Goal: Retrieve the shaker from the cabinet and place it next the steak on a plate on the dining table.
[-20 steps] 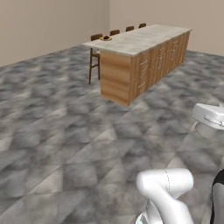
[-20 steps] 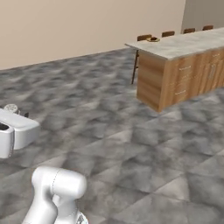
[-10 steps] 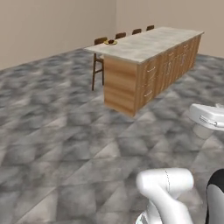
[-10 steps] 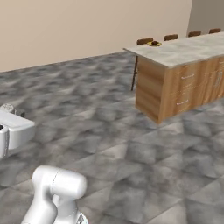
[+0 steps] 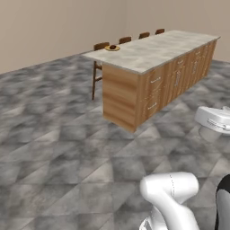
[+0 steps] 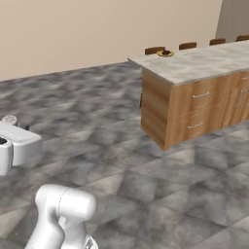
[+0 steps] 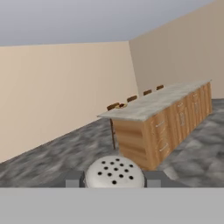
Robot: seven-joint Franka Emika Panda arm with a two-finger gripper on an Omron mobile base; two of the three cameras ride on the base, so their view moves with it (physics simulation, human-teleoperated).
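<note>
In the hand view my gripper (image 7: pixel 114 180) is shut on the shaker (image 7: pixel 114 172), whose rounded grey cap with small holes sits between the two dark fingertips (image 7: pixel 74 179). Ahead stands the dining table (image 5: pixel 152 50) (image 6: pixel 206 61) (image 7: pixel 159 101), a long island with a marbled top and a wood base. The plate (image 5: pixel 112 48) (image 6: pixel 165 54) (image 7: pixel 120 106), yellow-rimmed, lies on its near corner. The dark steak (image 5: pixel 112 46) (image 6: pixel 166 52) rests on it. The table is still some way off across the floor. The cabinet is out of view.
Several brown chairs (image 5: pixel 101 46) (image 6: pixel 154 50) line the far side of the island. Drawers with metal handles (image 5: pixel 154 94) face me. Grey marbled floor (image 5: pixel 67 148) lies open between the base and the island. Beige walls (image 6: pixel 97 34) stand behind.
The whole picture has shifted: the base has driven closer to the island, which now looks larger. The gripper keeps its hold on the shaker.
</note>
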